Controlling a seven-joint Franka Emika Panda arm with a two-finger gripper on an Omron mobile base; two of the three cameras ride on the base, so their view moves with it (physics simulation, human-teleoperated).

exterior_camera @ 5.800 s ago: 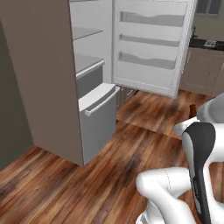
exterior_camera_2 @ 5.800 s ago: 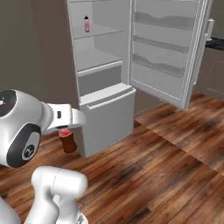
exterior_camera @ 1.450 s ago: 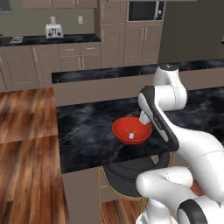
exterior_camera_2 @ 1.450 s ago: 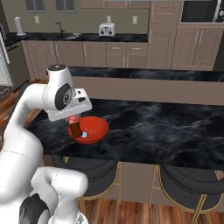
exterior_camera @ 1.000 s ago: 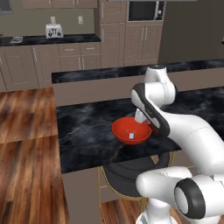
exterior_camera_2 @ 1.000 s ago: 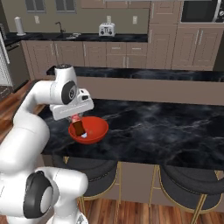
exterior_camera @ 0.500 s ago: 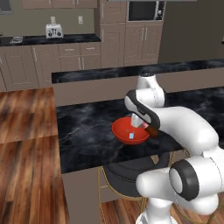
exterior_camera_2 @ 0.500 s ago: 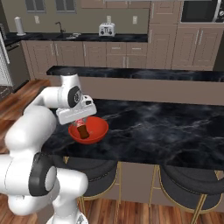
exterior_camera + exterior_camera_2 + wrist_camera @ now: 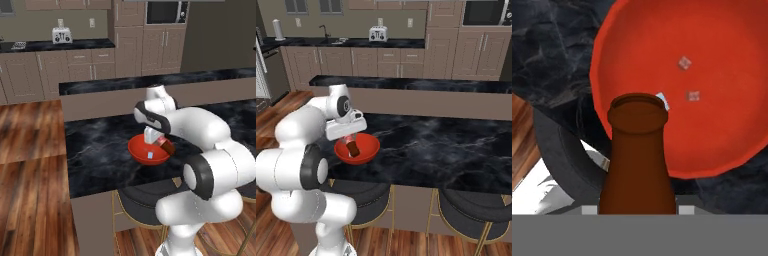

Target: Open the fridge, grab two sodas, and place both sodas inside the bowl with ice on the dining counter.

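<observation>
Where the wood floor (image 9: 30, 150) meets the island, the black marbled tabletop (image 9: 446, 145) carries a red bowl (image 9: 357, 150) near its front edge. Above the bowl, the end effector (image 9: 349, 141) is clamped on a tilted brown cola bottle (image 9: 638, 160), ice cubes (image 9: 685, 63) beneath.

"Was any writing legible in the kitchen?"

"None. The cola bottle (image 9: 638, 165) carried no readable words, and its red label (image 9: 165, 146) showed only as a band of colour. The toaster (image 9: 378, 33) and the microwave (image 9: 164, 12) were too small to show any brand or numbers."
</observation>
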